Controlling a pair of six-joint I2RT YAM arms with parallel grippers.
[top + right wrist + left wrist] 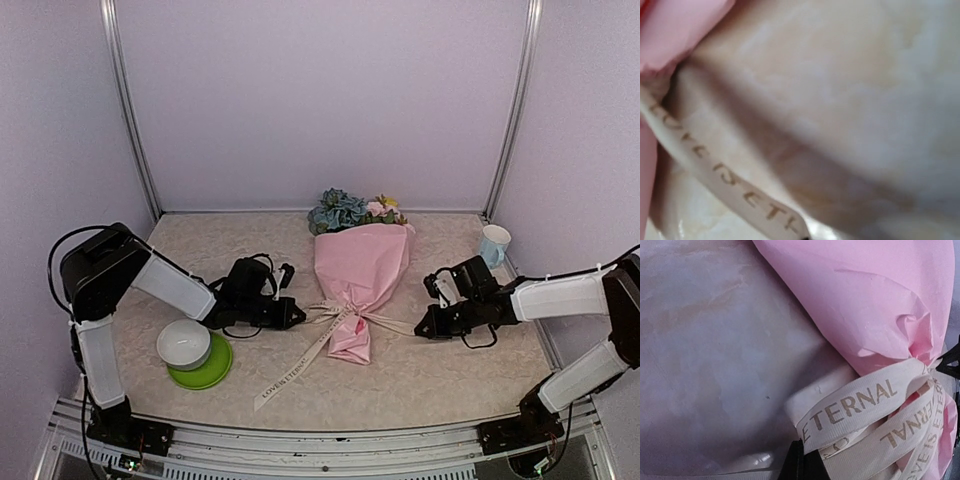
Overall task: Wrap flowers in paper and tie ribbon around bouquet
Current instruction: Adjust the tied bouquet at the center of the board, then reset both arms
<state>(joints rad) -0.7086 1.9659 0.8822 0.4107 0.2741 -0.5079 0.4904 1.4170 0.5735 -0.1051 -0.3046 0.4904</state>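
Observation:
The bouquet lies in the middle of the table: a pink paper [362, 265] cone with blue, pink and yellow flowers [345, 211] at its far, wide end. A cream lettered ribbon [331, 312] circles the narrow neck, and one long tail trails toward the front left. My left gripper [298, 318] is at the neck's left side, shut on a ribbon [860, 405] strand just beside the crumpled paper [875, 300]. My right gripper [420, 331] is right of the neck, shut on the ribbon's [725, 175] other strand, which stretches from it to the bouquet.
A white bowl [184, 343] rests on a green plate [217, 369] at the front left, close under my left arm. A pale blue cup [493, 243] stands at the back right corner. Walls enclose the table on three sides.

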